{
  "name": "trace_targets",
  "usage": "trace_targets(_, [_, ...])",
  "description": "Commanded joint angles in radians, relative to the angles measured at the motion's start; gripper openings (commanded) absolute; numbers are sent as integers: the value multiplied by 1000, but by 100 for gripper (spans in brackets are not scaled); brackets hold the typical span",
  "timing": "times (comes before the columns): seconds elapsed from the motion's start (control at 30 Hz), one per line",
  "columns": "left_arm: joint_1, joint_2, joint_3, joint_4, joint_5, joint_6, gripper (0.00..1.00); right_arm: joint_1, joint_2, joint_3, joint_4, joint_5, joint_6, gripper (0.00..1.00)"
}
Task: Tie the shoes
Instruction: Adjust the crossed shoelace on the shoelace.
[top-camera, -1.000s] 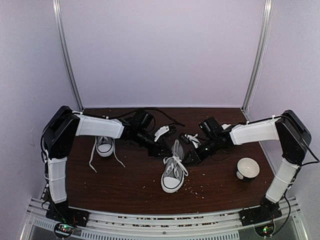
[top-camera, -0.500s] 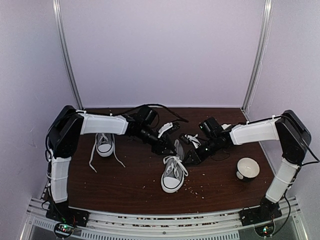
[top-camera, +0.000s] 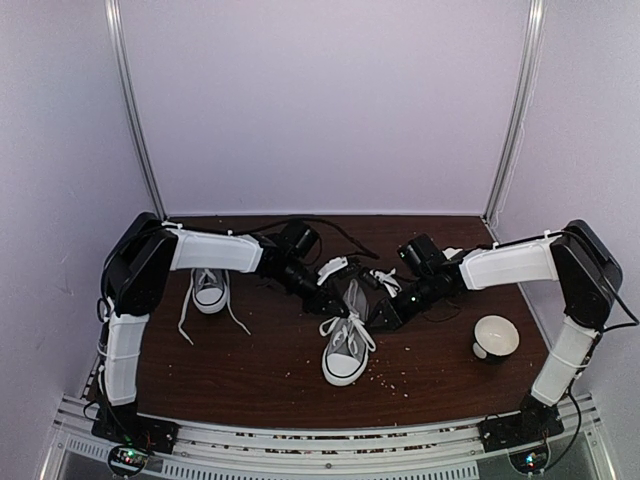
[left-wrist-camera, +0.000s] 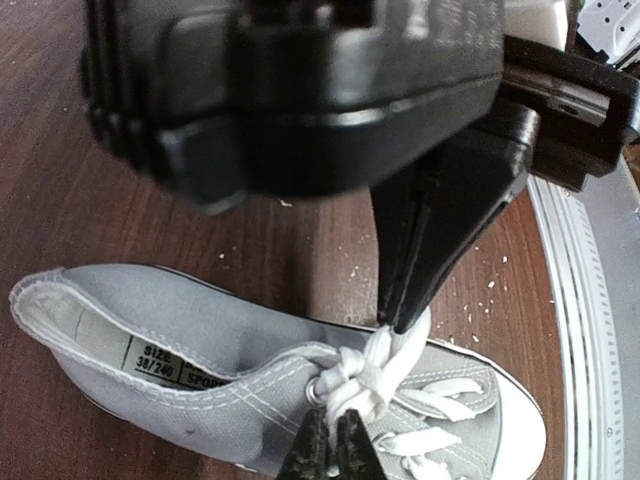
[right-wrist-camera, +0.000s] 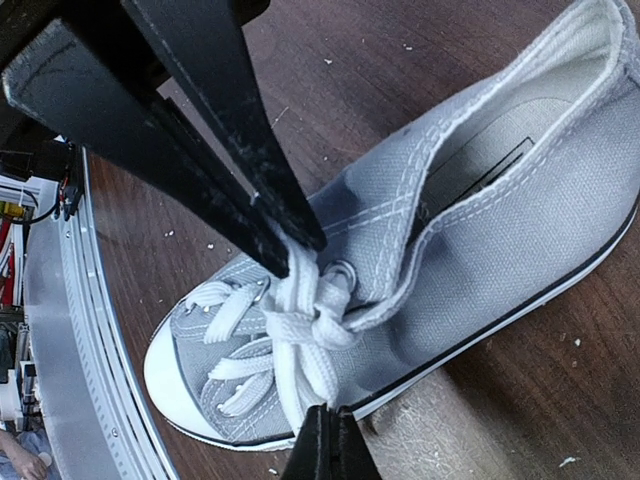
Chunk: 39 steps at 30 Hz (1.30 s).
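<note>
A grey shoe (top-camera: 343, 352) is seen near the middle of the table (top-camera: 250, 375), its white toe cap turned toward the near edge and its heel toward the far edge. Its white laces (right-wrist-camera: 300, 345) are crossed into a knot (left-wrist-camera: 358, 378) above the top eyelets (a size label can be read inside the collar). The left claw (left-wrist-camera: 400, 322) is pressed together, and a strand of the laces is pinched between its tips on one side of the knot. The right claw (right-wrist-camera: 296, 255) is likewise closed, with a strand pinched just beside the knot on the opposite side. The two claws are positioned on either side of the shoe, close to each other. A second grey shoe (top-camera: 209, 290) is placed toward the left edge, partly beneath the left arm, with its own laces lying loose on the wood. A white cup (top-camera: 495, 336) is set near the right edge, well apart from both shoes. Pale crumbs (top-camera: 385, 380) are scattered near the first shoe's toe.
</note>
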Motion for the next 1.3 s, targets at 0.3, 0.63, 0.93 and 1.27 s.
trace_targets(0.3, [12, -45, -38, 132, 34, -64, 11, -5, -37, -8, -33, 32, -35, 0])
trace_targets(0.63, [14, -45, -33, 130, 42, -65, 19, -5, -39, -1, -32, 25, -30, 0])
trace_targets(0.93, [14, -49, -31, 136, 40, -67, 24, -5, -34, -1, -34, 21, -31, 0])
trace_targets(1.27, [14, -49, -28, 153, 74, -83, 7, -5, -31, -3, -34, 21, -30, 0])
